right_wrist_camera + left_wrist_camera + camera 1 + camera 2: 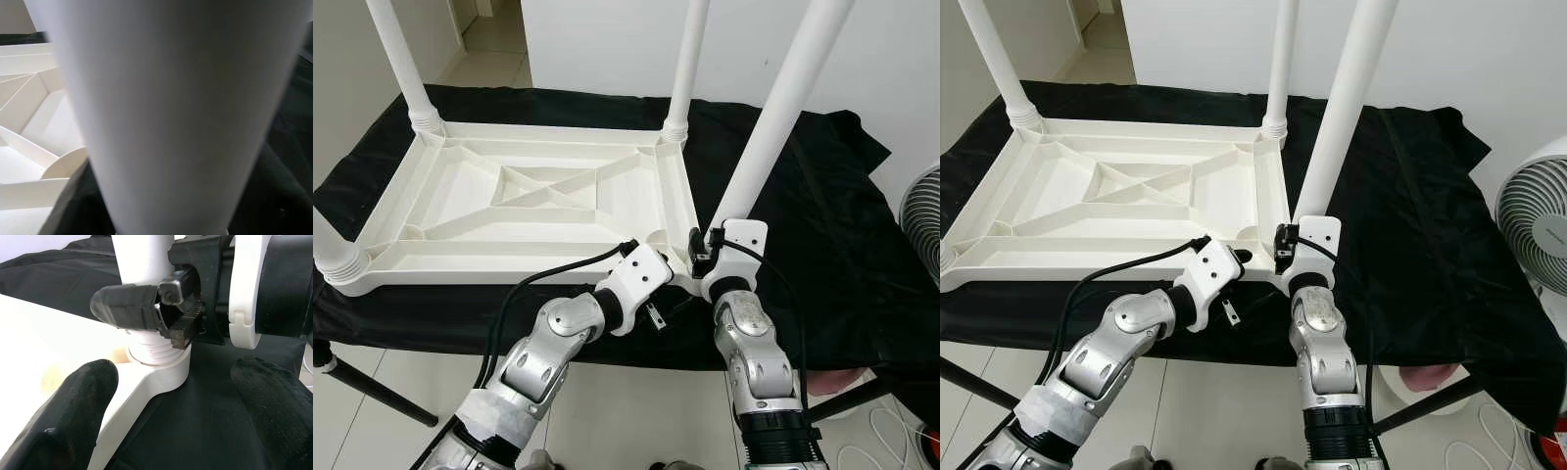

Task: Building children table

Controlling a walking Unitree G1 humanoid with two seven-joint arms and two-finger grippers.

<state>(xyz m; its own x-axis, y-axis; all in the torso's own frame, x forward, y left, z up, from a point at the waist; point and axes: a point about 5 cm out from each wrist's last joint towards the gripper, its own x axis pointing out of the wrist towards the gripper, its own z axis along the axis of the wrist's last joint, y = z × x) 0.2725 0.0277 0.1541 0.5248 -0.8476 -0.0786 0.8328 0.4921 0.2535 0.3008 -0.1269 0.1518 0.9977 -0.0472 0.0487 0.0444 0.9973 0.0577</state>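
Left gripper (166, 396) sits at the near right corner of the upside-down white plastic tabletop (524, 201), fingers spread wide, nothing between them. Directly ahead of it: right gripper (161, 308) pinching the base of the white plastic table leg (781, 108), just above the threaded collar seated in the corner socket. Leg leans slightly right. Beyond both grippers, tabletop rests on a black cloth (822, 215) with three more white legs (690, 59) standing at its other corners. White fan (1533, 230) far right of the right gripper.
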